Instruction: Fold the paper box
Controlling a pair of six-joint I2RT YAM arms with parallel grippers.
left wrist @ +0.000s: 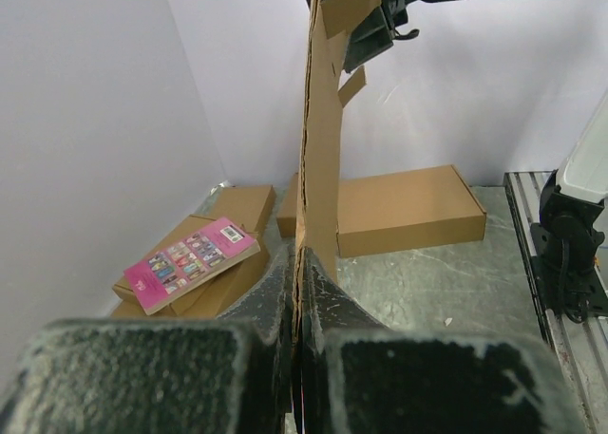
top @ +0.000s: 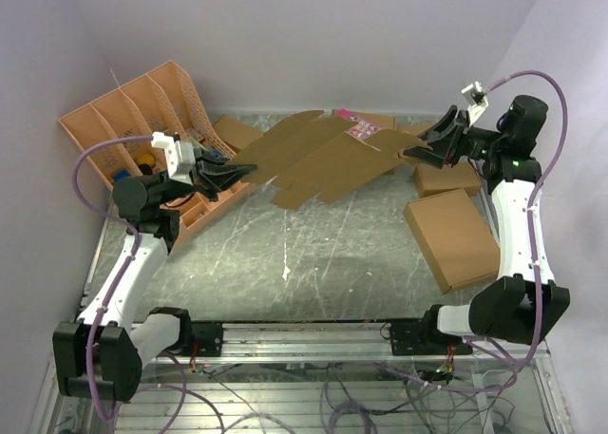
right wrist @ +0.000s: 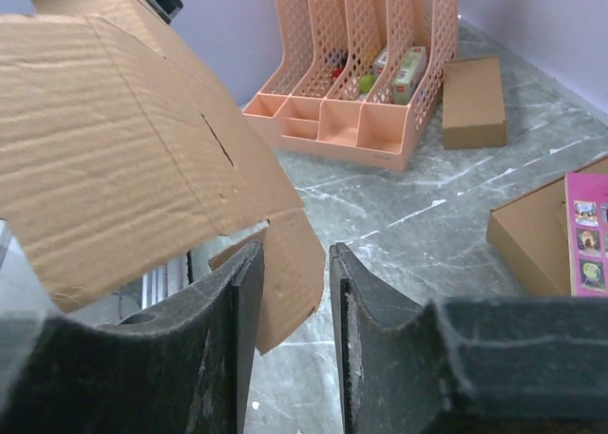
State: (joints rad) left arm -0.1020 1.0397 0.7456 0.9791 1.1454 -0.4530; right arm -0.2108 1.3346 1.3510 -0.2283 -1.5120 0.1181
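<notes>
While your left gripper (top: 237, 174) pinches one end of the box (top: 323, 159), aloft over the table (top: 342, 254), the right gripper (top: 420, 152) gapes astride a flap (right wrist: 285, 292); close it squarely before creasing; avoid twisting.

This is a robotics lab test cell. Plain lilac walls (top: 285, 35) box in a marble-patterned table (top: 323, 254). A metal rail (top: 313, 337) runs along its near edge, with tangled wires (top: 342, 401) below. A peach desk organizer (top: 142, 111) stands in one corner.
</notes>
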